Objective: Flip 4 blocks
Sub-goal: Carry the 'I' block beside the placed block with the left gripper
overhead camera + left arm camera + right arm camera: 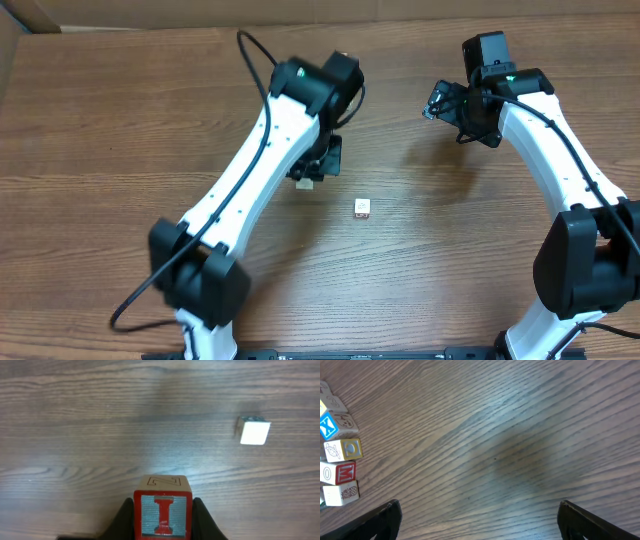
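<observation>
1. Over the middle of the desk (120,120), in the overhead view, the left end effector (305,178) points down with the I block (303,184) at its tip. A loose block (362,208) lies near it, off toward the right arm's side. The right end effector (440,100) hangs well apart from both, so the left arm is the nearer.
2. From the left wrist, the fingers (122,519) are clamped on two opposite sides of the I block (162,512). Its red-bordered I face is toward the camera. It is lifted clear of the desk. The loose block (255,432) sits ahead and to the right of the end effector. Turning the held block over looks like the step in hand.
3. From the right wrist, the end effector's jaws stand wide apart over bare desk, holding nothing. A column of cubes (337,435), the M block (345,472) among them, lies far to its left.
</observation>
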